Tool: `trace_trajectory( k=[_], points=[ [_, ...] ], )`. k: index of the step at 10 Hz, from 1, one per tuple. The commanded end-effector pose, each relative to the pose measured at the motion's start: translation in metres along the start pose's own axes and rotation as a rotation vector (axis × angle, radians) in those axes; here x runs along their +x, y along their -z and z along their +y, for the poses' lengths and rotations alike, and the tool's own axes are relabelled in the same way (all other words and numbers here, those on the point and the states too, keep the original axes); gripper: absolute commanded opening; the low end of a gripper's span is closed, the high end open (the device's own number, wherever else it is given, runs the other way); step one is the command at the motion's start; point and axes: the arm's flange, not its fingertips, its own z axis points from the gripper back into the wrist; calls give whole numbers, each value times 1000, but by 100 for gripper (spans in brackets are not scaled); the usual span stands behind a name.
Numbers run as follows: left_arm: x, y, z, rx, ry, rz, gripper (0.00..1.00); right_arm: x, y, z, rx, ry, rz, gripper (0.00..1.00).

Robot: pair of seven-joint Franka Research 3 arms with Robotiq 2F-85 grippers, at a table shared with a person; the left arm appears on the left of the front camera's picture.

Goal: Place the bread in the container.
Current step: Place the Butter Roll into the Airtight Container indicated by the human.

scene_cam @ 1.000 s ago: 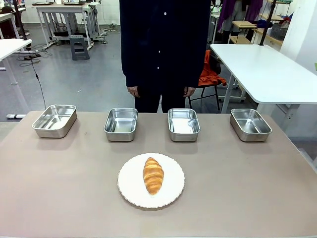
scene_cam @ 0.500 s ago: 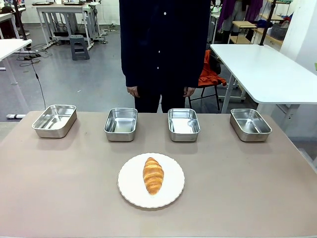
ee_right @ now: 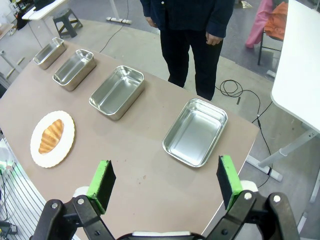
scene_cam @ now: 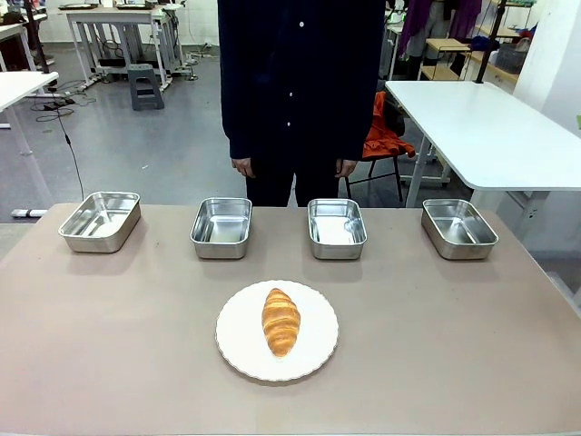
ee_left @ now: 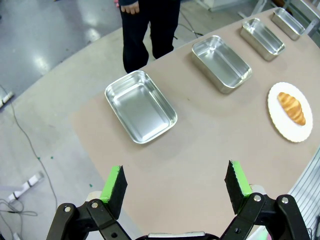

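The bread (scene_cam: 280, 321), a golden-brown croissant, lies on a round white plate (scene_cam: 241, 350) at the table's near middle. Along the far side stand several shiny steel trays; which one is the container I cannot tell. From left to right they sit at the far left (scene_cam: 100, 220), left of middle (scene_cam: 221, 227), right of middle (scene_cam: 336, 228) and far right (scene_cam: 458, 228). My left gripper (ee_left: 176, 185) hangs open high over the table's left end, nothing between its fingers. My right gripper (ee_right: 165, 186) is open above the right end. The bread (ee_left: 291, 108) (ee_right: 51, 135) lies far from both.
A person stands behind the table's far edge, hands (scene_cam: 243, 168) hanging at the sides. A white table (scene_cam: 481, 127) stands off to the right, with a chair draped in orange cloth (scene_cam: 386, 139) beside it.
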Motion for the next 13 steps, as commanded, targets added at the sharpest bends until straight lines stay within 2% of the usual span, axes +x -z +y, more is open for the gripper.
trace_trajectory(
  k=[1,13],
  points=[
    [1,-1,0,5,-7,-2,100,0,0,0,3,-2,-7,100],
    [1,-1,0,5,-7,-2,100,0,0,0,3,-2,-7,100]
  ],
)
